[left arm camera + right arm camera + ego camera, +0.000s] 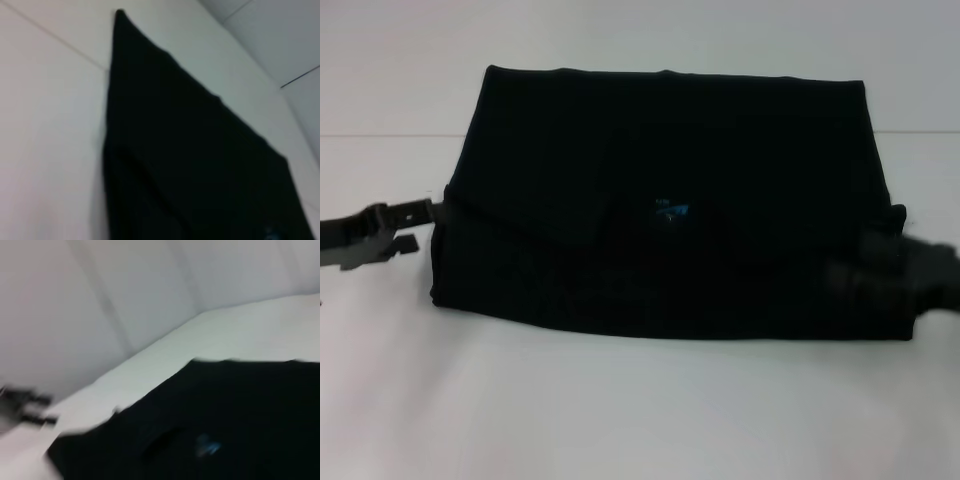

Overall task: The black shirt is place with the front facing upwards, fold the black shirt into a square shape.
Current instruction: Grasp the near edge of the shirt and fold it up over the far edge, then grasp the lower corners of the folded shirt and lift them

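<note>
The black shirt (pixel 660 200) lies folded into a wide rectangle in the middle of the white table (pixel 620 410). Its small blue neck label (pixel 672 210) faces up near the centre, and a folded flap crosses its left half. My left gripper (pixel 423 228) is low at the shirt's left edge, open, with its upper finger just at the cloth. My right gripper (pixel 880 272) is over the shirt's right lower corner and shows only as a smear. The left wrist view shows the shirt (pixel 190 150) with one corner pointing away. In the right wrist view the shirt (pixel 240 415) and label (pixel 207 446) lie below, with the left gripper (pixel 25 407) far off.
White table surface surrounds the shirt on all sides, with a broad strip in front of it. A pale wall (pixel 640 40) rises behind the table's far edge. No other objects are in view.
</note>
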Robot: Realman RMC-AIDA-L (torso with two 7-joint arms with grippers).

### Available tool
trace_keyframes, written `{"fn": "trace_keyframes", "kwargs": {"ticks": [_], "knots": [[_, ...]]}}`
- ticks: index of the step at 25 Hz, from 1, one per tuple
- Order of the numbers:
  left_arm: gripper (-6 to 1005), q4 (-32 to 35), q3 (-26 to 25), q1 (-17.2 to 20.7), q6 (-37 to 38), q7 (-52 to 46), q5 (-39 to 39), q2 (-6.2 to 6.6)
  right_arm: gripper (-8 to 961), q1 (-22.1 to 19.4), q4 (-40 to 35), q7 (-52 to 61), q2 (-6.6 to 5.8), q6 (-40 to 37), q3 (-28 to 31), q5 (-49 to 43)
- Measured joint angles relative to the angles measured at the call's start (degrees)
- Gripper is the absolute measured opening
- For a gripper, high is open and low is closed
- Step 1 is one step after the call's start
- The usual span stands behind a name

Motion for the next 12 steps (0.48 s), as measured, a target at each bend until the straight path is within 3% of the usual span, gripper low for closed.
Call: {"fn": "trace_keyframes", "kwargs": {"ticks": [3, 6, 12], "knots": [[883, 0.56, 0.09, -0.15, 0.44, -0.73, 3.53, 0.01, 829, -1.21, 0.01, -4.67, 1.36, -0.94, -3.24, 0.00], [879, 0.48, 0.24, -0.57, 0.39, -0.78, 5.20, -0.20, 946, -1.83, 0.10, -8.16, 2.69, -1.03, -6.21, 0.01], [858, 0.27, 1.11, -1.38, 0.37, -0.86, 5.57, -0.61, 946, -2.33, 0.28, -10.60, 3.66, -0.75, -9.38, 0.01]]}}
